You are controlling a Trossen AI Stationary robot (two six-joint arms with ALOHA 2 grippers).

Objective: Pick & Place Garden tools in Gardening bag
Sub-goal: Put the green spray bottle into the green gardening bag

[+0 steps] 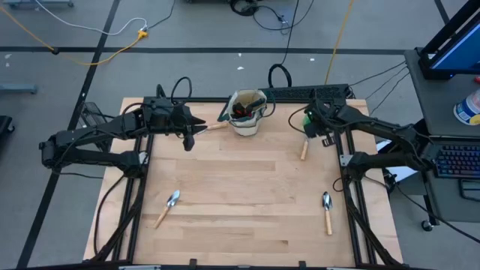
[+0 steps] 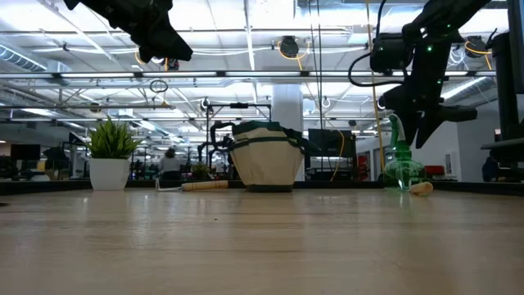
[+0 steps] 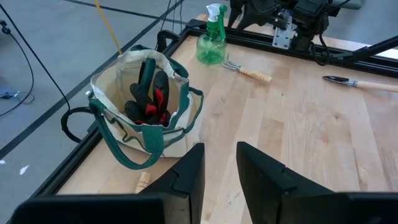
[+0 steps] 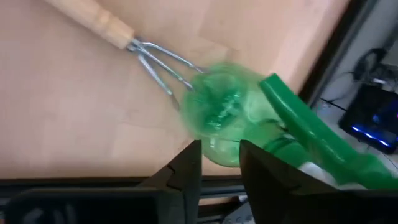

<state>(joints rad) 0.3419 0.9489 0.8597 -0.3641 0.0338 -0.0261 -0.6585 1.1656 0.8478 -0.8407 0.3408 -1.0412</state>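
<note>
The beige gardening bag (image 1: 246, 112) with green trim stands at the table's far edge, with dark and red glove-like items (image 3: 152, 99) inside. A green spray bottle (image 1: 307, 118) stands upright at the far right, and my right gripper (image 4: 221, 158) is part open beside its head. A wooden-handled rake (image 1: 304, 148) lies beside the bottle, its tines (image 4: 161, 68) by the bottle's base. Two trowels (image 1: 169, 206) (image 1: 327, 211) lie near the front edge. My left gripper (image 1: 191, 136) hangs part open left of the bag, holding nothing. My right gripper has nothing between its two fingers; the spray bottle's trigger head is just beside them. The fingers slant steeply down from above. The bottle stands upright with its base (image 2: 403, 182) on the table.
A wooden tool handle (image 1: 215, 127) lies on the table just left of the bag. The black frame rails (image 1: 352, 195) run along both sides of the table. A potted plant (image 2: 110, 156) shows at the far left in the low view. Bare wood spans the table's middle.
</note>
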